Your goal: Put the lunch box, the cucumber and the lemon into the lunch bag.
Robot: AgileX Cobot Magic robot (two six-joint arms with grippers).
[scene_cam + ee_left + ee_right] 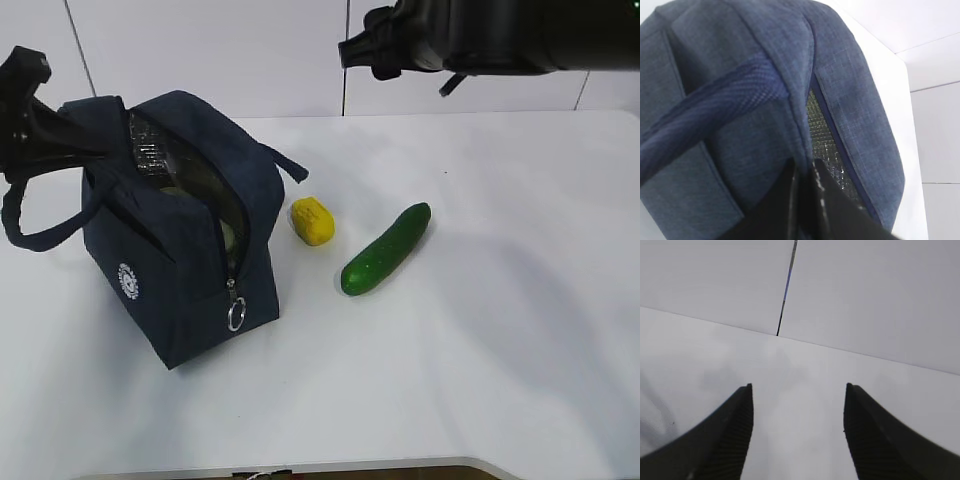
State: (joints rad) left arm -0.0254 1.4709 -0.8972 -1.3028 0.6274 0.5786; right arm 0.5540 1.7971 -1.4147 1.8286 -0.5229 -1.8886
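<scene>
The navy lunch bag (185,265) stands at the table's left with its top unzipped, silver lining (150,145) showing. A pale green surface, apparently the lunch box (228,234), shows deep in the opening. My left gripper (82,140) is shut on the bag's near rim; in the left wrist view the left gripper (802,170) pinches the fabric edge of the lunch bag (740,90) beside the lining. The yellow lemon (313,221) lies just right of the bag, and the cucumber (386,249) lies right of it. My right gripper (352,48) hangs high above the table, open and empty; the right wrist view shows the right gripper (797,390) with only table and wall beyond it.
A metal ring pull (236,315) hangs at the bag's front corner. One strap handle (35,225) loops out to the left. The white table (480,350) stretches right and forward of the cucumber, and a white panelled wall (230,50) stands behind.
</scene>
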